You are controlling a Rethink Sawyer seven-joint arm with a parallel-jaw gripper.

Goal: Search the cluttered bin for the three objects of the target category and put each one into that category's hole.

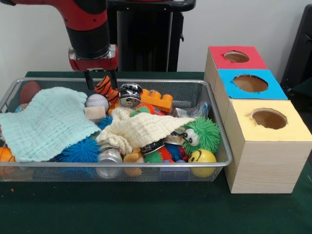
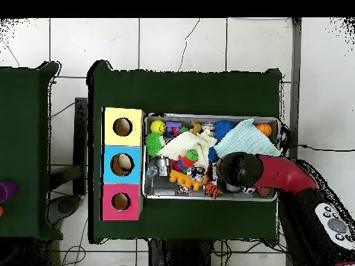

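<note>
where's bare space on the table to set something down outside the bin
The green table is bare along its near edge, in front of the wire bin and the yellow-topped box. The bin itself is packed: cloths, balls, cans, with the gripper over its back.

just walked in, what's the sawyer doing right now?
It's sorting from a cluttered wire bin. The gripper hangs over the bin's back edge, just above an orange-and-black striped toy, jaws apart and holding nothing. Two cloths, a mint one and a cream one, cover much of the pile. The red, blue and yellow hole boxes stand beside the bin.
</note>
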